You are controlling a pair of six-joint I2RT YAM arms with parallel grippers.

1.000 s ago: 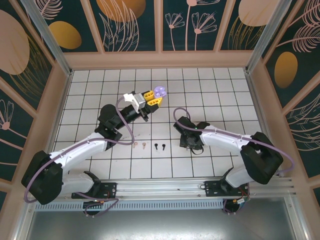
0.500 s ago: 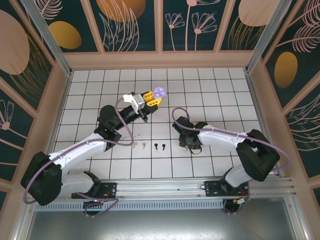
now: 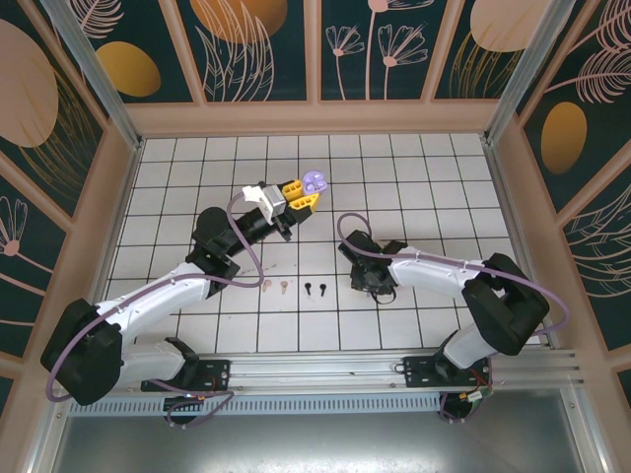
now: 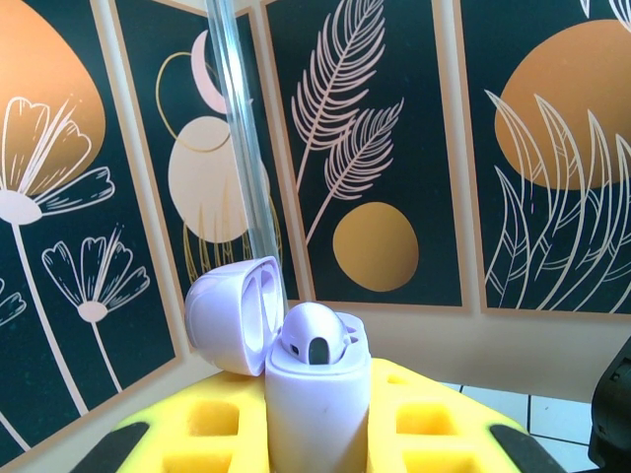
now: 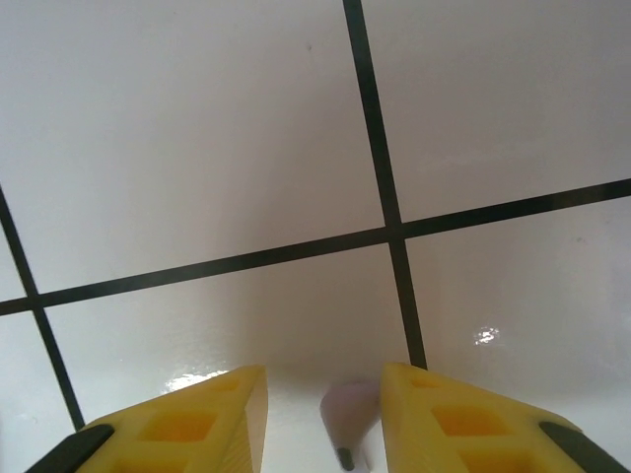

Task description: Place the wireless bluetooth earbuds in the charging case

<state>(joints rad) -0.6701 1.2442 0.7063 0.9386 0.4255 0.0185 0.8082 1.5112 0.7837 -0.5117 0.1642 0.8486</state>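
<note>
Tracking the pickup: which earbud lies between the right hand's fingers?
The loose lavender earbud, on the tile between the right hand's yellow fingers; the pink pair and black pair lie farther left.

You see your right gripper [image 5: 321, 386] low over white tiles [image 5: 197, 138], just below a crossing of dark grout lines [image 5: 296, 252]. A lavender earbud [image 5: 347, 422] lies between its parted yellow fingers [image 5: 197, 426], nearer the right one.

Robot lab test cell, by the look of it; white grid-tiled table [image 3: 444, 187] boxed in by printed leaf-and-flower wall panels [image 3: 375, 49]; bare aluminium rail [image 3: 325, 370] along the near edge; left arm [image 3: 158, 296] and right arm [image 3: 434, 266] bolted there.
</note>
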